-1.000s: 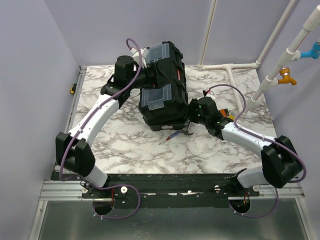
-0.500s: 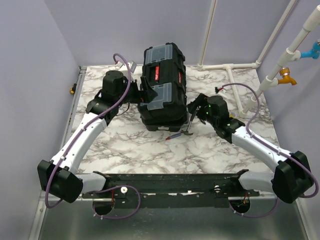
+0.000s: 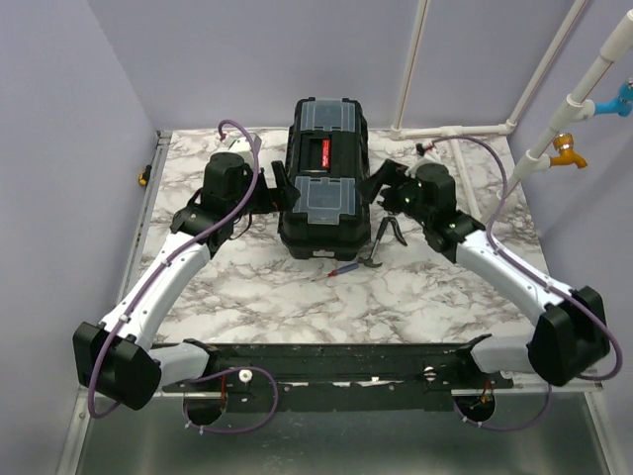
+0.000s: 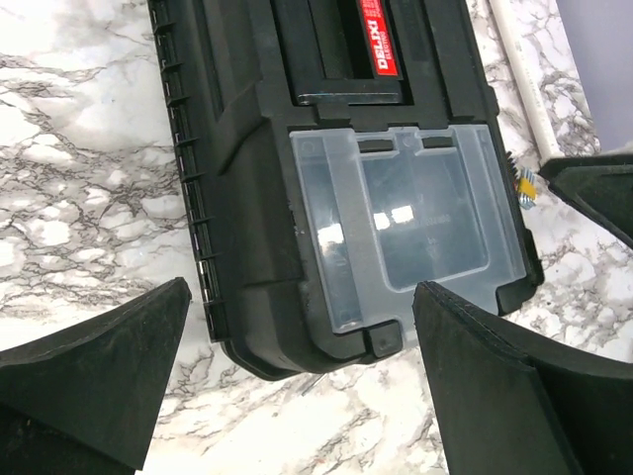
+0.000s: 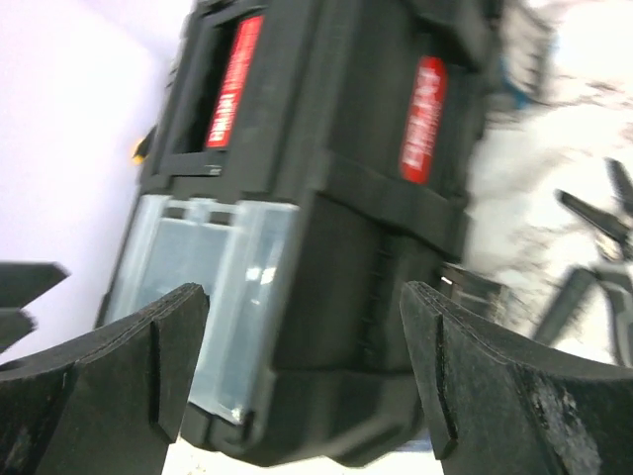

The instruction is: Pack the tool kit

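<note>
A white marble-patterned table (image 3: pixel 257 287) with grey veins fills the floor of a lilac-walled booth, and the two arms are bolted at its near edge. Nearest to them on the bare marble lies a slim screwdriver (image 3: pixel 341 269) with a mostly blue handle. Just beyond it is a pair of dark metal pliers (image 3: pixel 382 240), handles splayed, just beside the near right corner of the box. Neither tool is packed.

Behind them a large black plastic toolbox (image 3: pixel 321 233) stands in the middle of the table with its lid down. Its red lid handle (image 3: pixel 318 156) sits between two grey translucent lid compartments (image 3: pixel 324 193). Whether the latches are fastened I cannot tell.

The left gripper (image 3: pixel 278 188) hangs at the toolbox's left flank and the right gripper (image 3: pixel 381 190) at its right flank. Both have their jaws spread wide with nothing clamped, and each wrist view shows the box beyond open fingers.

Furthest back, white plastic pipes (image 3: pixel 450 131) run along the wall.

With the lid shut and tools outside, the job looks unfinished. The pliers lie so close to the box wall that a finger coming down for them could be blocked and pinch one handle only, letting them swing or drop. A low sweep by either arm could catch the toolbox's side and shove it onto the loose tools. Pulling at the lid while the latches hold would drag the whole box
</note>
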You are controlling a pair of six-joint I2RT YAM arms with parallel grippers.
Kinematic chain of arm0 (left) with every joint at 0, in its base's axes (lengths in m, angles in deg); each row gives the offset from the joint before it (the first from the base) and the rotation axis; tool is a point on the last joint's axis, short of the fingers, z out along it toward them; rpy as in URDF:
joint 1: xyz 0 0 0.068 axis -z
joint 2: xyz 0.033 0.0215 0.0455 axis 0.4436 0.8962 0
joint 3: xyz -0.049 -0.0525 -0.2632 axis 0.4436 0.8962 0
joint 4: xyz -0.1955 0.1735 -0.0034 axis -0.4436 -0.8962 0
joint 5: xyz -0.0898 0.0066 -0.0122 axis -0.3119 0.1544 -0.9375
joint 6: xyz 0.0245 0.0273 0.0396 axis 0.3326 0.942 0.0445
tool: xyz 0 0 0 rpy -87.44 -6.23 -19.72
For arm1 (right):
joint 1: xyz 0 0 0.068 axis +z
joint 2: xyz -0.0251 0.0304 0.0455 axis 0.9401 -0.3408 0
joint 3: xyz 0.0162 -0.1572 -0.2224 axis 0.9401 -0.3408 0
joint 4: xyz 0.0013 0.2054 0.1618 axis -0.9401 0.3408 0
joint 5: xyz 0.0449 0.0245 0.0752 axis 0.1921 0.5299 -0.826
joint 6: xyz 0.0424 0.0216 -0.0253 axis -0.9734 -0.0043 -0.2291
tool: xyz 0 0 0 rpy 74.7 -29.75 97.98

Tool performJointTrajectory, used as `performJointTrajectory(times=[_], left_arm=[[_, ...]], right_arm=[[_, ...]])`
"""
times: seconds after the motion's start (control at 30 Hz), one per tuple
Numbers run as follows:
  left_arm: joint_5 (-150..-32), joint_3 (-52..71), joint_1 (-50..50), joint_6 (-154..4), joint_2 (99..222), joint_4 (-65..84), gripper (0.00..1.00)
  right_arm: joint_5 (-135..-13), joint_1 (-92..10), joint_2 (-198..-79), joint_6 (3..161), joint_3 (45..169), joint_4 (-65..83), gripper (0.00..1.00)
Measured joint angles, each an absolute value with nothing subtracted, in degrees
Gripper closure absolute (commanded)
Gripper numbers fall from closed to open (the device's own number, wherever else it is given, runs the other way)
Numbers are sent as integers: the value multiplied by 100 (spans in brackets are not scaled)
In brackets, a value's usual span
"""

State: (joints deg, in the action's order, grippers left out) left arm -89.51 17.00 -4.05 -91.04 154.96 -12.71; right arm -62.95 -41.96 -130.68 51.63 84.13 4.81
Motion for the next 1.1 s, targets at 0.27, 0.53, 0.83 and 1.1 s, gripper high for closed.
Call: performJointTrajectory(times=[0.27, 0.53, 0.83, 1.1], left_arm=[[-9559, 2283, -1011, -9128, 15564, -849, 1], [-10013, 2576, -1633, -9456, 15789, -309, 2], [-10162, 2384, -2127, -9460, 15859, -181, 1], [-9733, 795, -1780, -8879, 16602, -895, 2]], right_arm=[[-7702, -4222, -14419, 5274, 9390, 295, 11], [-7768, -3927, -15149, 5113, 9794, 79, 12], [-7565, -3461, -15180, 5135, 9890, 35, 11], [-7869, -4622, -14482, 5211, 9624, 463, 21]])
